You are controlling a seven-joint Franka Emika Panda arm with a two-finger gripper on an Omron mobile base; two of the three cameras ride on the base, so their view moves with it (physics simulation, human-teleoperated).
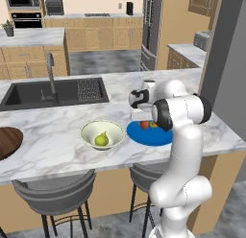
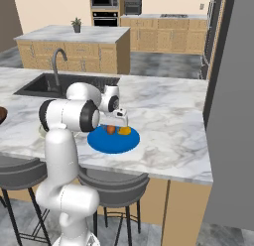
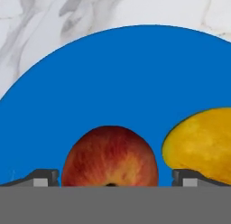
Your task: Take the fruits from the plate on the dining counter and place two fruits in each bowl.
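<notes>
The two-finger gripper (image 3: 113,179) hangs just above the flat round bright blue plate (image 3: 117,78), its jaws spread wide and holding nothing. In the hand view the two dark finger tips (image 3: 43,177) stand at the lower left and lower right of the frame, with the round red apple (image 3: 110,156) between them at bottom centre. The apple is red with orange-yellow streaks, and a dark dimple shows at its lower edge. Whether the tips touch it I cannot tell.

Just beside the apple, at the lower right of that frame, lies the orange-yellow oval fruit (image 3: 200,144), smooth and mottled; the right tip sits in front of its lower edge. Both fruits rest on the plate.

In the right base view the gripper (image 2: 120,122) points down at the middle of the frame, over the apple (image 2: 110,129) and the oval fruit (image 2: 124,131), which lie side by side on the plate (image 2: 113,142). The plate rests on the long white marble dining counter with grey veins (image 2: 163,131).

In the left base view the plate (image 1: 146,135) lies right of centre, partly behind the white arm (image 1: 180,150), with the apple (image 1: 143,124) showing on it. To its left, near but apart, stands the glossy cream-white round bowl (image 1: 102,134), and a yellow-green pear (image 1: 101,139) sits upright inside it. At the left edge of that frame a dark brown wooden bowl (image 1: 8,141) shows in part, well apart from the plate, on the same counter (image 1: 53,150).
</notes>
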